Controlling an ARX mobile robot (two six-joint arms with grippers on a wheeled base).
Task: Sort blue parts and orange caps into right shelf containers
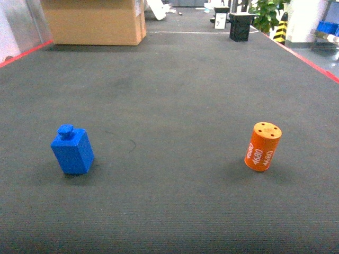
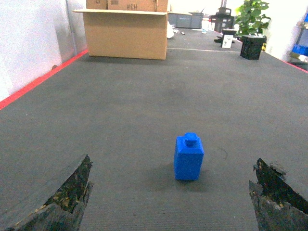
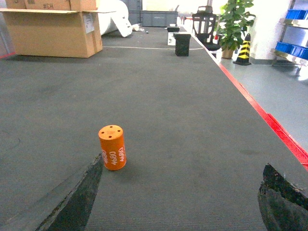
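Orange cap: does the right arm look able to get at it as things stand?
Probably yes. The orange cap stands upright on the dark mat, nothing around it, just ahead of the open right pincer, though left of centre, near its left finger.

We see the blue part [image 1: 72,151] standing upright on the dark mat at the left — a boxy block with a small round knob on top; the orange cap [image 1: 262,146] stands well apart at the right, a short cylinder tilted slightly, holes in its top, "4680" printed white on its side; blue shelf containers [image 3: 293,48] sit far off, partly visible.
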